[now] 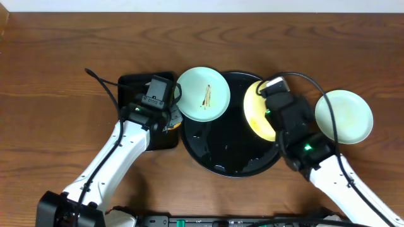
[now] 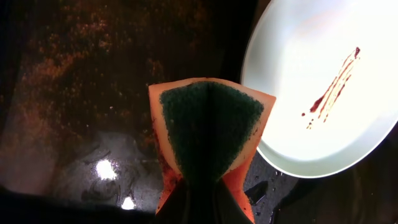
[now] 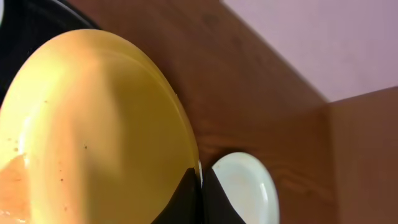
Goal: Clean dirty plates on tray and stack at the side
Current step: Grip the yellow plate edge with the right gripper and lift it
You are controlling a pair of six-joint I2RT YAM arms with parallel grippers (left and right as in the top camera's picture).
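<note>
Over the right side of the round black tray (image 1: pixel 221 148), the yellow plate (image 1: pixel 254 113) stands tilted up on edge. The right gripper (image 3: pixel 200 186) has its jaws pressed together on the plate's rim. From the wrist view the plate's face shows a few tiny dark specks, and its lower edge is cut off, so whether it touches the tray is hard to say. To the right, well off the tray, the second mint-green plate (image 1: pixel 344 116) lies flat on the bare wooden tabletop (image 1: pixel 63 63), with no marks that can be made out. At the tray's upper left, the streaked mint-green plate (image 1: pixel 196 88) sits overlapping the rim, with thin brown streaks (image 2: pixel 336 84) running across its middle. Just left of that plate, the left gripper (image 2: pixel 202 193) pinches a sponge (image 2: pixel 208 124), folding it so that the dark green scouring face bulges outward with the orange body showing at both edges. The sponge hangs over the wet, glossy floor of the rectangular black tray (image 1: pixel 129 88), which lies beside the round tray, and is apart from the streaked plate.
</note>
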